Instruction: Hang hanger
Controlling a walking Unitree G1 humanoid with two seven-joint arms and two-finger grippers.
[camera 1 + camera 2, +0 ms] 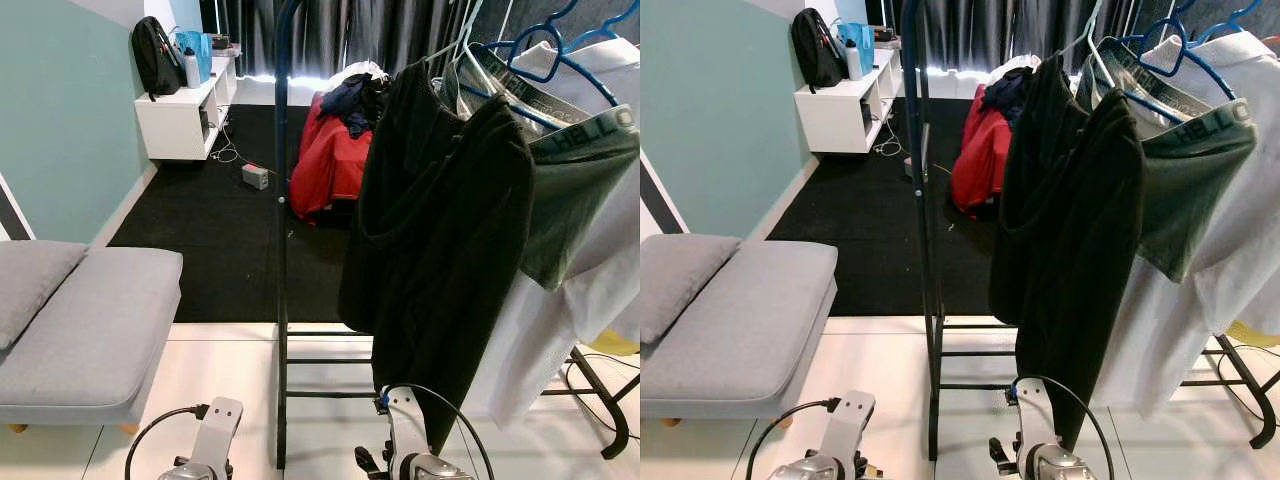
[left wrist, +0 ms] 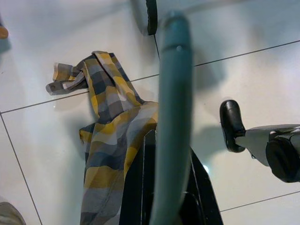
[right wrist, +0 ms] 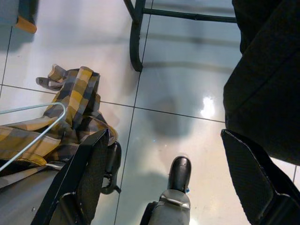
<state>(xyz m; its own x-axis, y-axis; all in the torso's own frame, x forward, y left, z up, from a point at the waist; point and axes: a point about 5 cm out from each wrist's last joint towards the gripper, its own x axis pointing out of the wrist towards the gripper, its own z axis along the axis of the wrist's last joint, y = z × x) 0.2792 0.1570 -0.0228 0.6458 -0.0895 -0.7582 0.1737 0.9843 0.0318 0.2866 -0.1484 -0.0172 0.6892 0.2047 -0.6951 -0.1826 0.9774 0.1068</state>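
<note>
Hanging low, left hand (image 2: 164, 206) grips hanger (image 2: 172, 117) bearing plaid shirt (image 2: 105, 154).

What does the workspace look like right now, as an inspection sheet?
Surface: glossy white tiled floor, black carpet beyond.
Job's things: hanger carrying a yellow-grey plaid shirt; dark clothes rack already hung with a black garment and others.
Clutter: red and dark clothes pile on the carpet.
End effectors: left end effector shut on the hanger; right end effector open, above the floor.
Cables: loose cables by a small grey box.
Surroundings: grey bench, white shelf, black backpack.
</note>
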